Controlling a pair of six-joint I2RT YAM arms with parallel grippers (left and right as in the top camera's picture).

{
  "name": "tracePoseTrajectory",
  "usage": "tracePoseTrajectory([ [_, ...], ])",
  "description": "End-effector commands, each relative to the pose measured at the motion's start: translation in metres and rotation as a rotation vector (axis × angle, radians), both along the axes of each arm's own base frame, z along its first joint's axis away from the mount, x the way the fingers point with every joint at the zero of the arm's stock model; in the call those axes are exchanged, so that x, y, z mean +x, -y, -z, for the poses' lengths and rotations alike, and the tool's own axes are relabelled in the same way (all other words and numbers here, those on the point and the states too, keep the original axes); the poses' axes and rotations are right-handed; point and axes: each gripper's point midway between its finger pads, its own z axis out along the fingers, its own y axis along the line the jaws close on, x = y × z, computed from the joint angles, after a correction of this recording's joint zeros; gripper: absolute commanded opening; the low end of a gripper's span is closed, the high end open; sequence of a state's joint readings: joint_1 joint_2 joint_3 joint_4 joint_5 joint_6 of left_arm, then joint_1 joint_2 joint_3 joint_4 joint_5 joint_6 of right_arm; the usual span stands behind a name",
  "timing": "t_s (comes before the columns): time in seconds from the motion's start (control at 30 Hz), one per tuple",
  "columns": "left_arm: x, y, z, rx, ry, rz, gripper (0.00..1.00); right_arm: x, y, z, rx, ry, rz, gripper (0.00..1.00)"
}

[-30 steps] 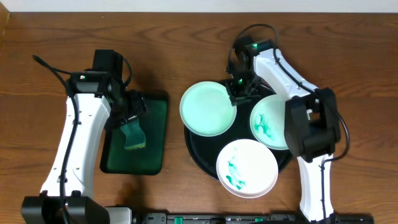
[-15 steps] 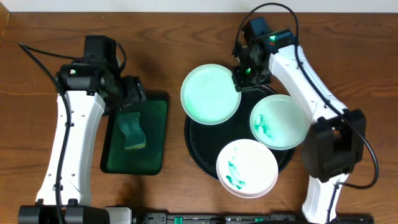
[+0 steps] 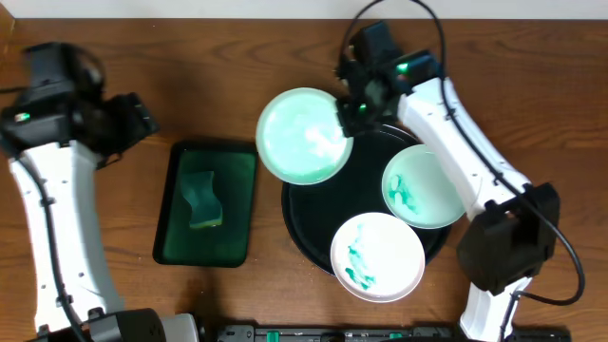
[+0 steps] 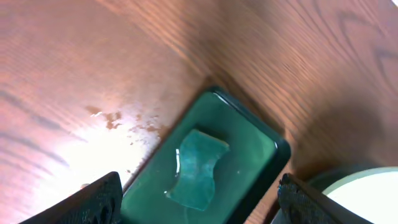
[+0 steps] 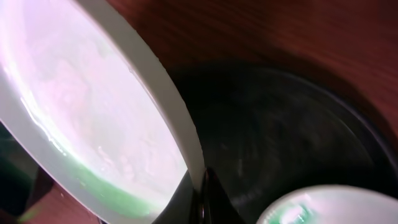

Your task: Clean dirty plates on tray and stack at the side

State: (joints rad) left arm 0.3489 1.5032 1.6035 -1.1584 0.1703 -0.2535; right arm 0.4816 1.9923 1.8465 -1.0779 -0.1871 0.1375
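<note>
My right gripper [image 3: 351, 110] is shut on the rim of a pale mint plate [image 3: 302, 135], which hangs tilted over the upper left edge of the black tray [image 3: 306, 228]. In the right wrist view the held plate [image 5: 93, 112] fills the left, and the jaws of my right gripper [image 5: 203, 194] pinch its rim above the tray [image 5: 280, 137]. Two plates with teal smears lie on the tray, one at the right [image 3: 426, 186] and one at the front [image 3: 377, 256]. At the far left my left gripper [image 3: 136, 116] stands open and holds nothing.
A dark green rectangular tray [image 3: 237, 204] left of the black tray holds a teal sponge [image 3: 201, 199]. The left wrist view looks down on that sponge [image 4: 198, 168] in the green tray [image 4: 255, 149], between the open fingers of my left gripper [image 4: 200, 202].
My left arm has drawn back up and to the far left, away from the green tray, where the sponge stays. My right gripper has carried the mint plate leftward past the tray's edge.
</note>
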Motion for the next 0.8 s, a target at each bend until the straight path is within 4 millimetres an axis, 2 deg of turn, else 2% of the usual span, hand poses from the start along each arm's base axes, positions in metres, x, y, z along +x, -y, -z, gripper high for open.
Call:
tracePoseTrajectory([
  [0.0,-0.005,-0.007,-0.009,-0.079,0.040,-0.010,0.81,-0.003,-0.025,-0.016,0.042,0.048,-0.005,0.01],
  [0.13,-0.013,-0.012,-0.008,-0.103,0.027,-0.038,0.81,-0.004,-0.054,-0.021,0.070,0.098,-0.015,0.01],
  [0.27,-0.015,-0.010,-0.006,-0.113,0.015,-0.036,0.81,-0.004,-0.071,-0.021,0.103,0.110,-0.009,0.01],
  [0.57,-0.017,-0.008,-0.006,-0.120,0.006,-0.035,0.81,-0.008,-0.105,0.013,0.138,0.052,-0.040,0.01],
  [0.77,-0.019,-0.007,-0.005,-0.124,-0.001,-0.036,0.81,-0.009,-0.134,0.014,0.148,0.073,-0.080,0.01],
])
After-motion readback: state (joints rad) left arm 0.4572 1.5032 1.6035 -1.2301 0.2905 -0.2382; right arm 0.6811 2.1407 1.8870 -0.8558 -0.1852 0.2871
